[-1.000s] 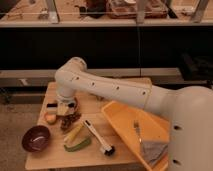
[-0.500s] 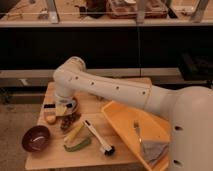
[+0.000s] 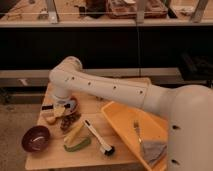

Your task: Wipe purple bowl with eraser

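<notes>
The purple bowl (image 3: pixel 36 138) sits empty at the table's front left corner. My gripper (image 3: pixel 56 106) hangs high over the left side of the table, behind and to the right of that bowl, shut. Right under its tip is a small block with a tan face and a black edge, the eraser (image 3: pixel 59 112). The fingers hold the eraser. The white arm reaches in from the right and hides what lies behind the gripper.
An orange-red bowl (image 3: pixel 73 103) with a blue item peeks out beside the gripper. A white-handled brush (image 3: pixel 96 136), a yellow and green item (image 3: pixel 75 139) and dark fruit (image 3: pixel 70 121) lie mid-table. A yellow tray (image 3: pixel 122 122) with a fork and a grey cloth (image 3: pixel 152 150) fills the right.
The gripper has crept a little to the left over the table. The bowls and the brush have stayed in place.
</notes>
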Robot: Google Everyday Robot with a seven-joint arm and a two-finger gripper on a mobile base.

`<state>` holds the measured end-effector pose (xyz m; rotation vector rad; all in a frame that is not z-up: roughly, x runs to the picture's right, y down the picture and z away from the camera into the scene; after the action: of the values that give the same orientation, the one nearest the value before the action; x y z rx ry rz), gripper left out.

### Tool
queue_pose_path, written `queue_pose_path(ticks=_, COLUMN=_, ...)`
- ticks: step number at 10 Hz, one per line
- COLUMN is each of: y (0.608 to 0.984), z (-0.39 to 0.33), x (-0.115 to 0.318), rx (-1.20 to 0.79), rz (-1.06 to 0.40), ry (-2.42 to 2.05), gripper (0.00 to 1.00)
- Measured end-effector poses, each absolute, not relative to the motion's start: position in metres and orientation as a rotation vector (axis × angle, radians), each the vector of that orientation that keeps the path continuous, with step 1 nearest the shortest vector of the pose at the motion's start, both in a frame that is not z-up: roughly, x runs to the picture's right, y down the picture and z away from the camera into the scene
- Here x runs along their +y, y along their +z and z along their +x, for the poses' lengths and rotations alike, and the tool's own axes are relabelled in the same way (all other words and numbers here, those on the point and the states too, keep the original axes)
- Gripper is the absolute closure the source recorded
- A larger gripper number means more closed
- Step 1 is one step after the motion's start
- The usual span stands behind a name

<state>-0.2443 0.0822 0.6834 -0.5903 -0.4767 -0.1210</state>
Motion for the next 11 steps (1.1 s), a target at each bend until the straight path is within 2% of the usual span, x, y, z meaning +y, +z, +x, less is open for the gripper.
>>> queue_pose_path(ticks=4, y=0.671, z=-0.346, x=0.118, rx=-0.508, rz=-0.612, ry=-0.33, gripper=1.0)
queue_pose_path(ticks=11, y=0.678, z=-0.357, x=0.176, rx=-0.471, rz=-0.676, ry=-0.424, gripper=1.0)
